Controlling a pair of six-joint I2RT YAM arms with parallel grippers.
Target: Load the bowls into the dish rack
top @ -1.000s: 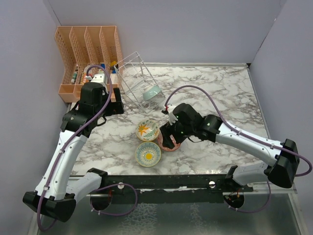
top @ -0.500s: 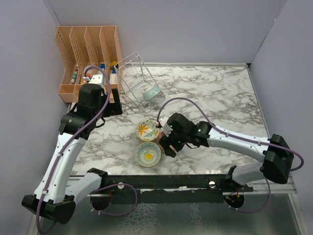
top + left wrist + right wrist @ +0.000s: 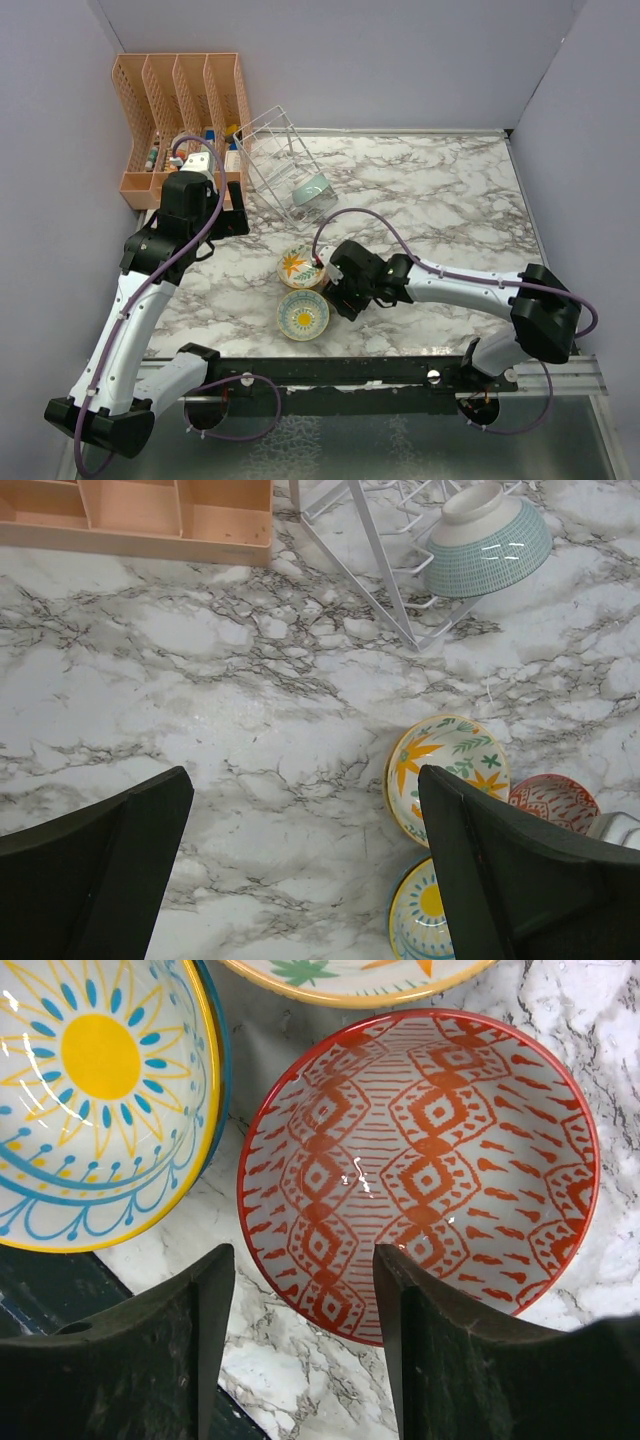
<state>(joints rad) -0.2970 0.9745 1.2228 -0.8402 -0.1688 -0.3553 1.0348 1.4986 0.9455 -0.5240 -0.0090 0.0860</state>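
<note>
Three bowls lie together on the marble: an orange flower bowl (image 3: 300, 265), a yellow sun bowl (image 3: 302, 313) and a red diamond-patterned bowl (image 3: 430, 1160). A teal bowl (image 3: 312, 190) lies on its side in the tilted white wire dish rack (image 3: 275, 150). My right gripper (image 3: 336, 296) is open low over the red bowl and mostly hides it from above. In the right wrist view, the bowl's near rim sits between the fingers (image 3: 160, 1360). My left gripper (image 3: 238, 210) is open and empty, left of the bowls and near the rack. Its wrist view shows the flower bowl (image 3: 447, 775) and the teal bowl (image 3: 487, 540).
An orange slotted file organizer (image 3: 180, 110) with small items stands at the back left, beside the rack. The table's dark front edge (image 3: 40, 1290) runs just past the sun bowl (image 3: 90, 1100). Grey walls close the left, back and right sides.
My right gripper has moved down and toward the front edge, ending low over the red bowl, which showed beside it before. The left arm has barely moved.
</note>
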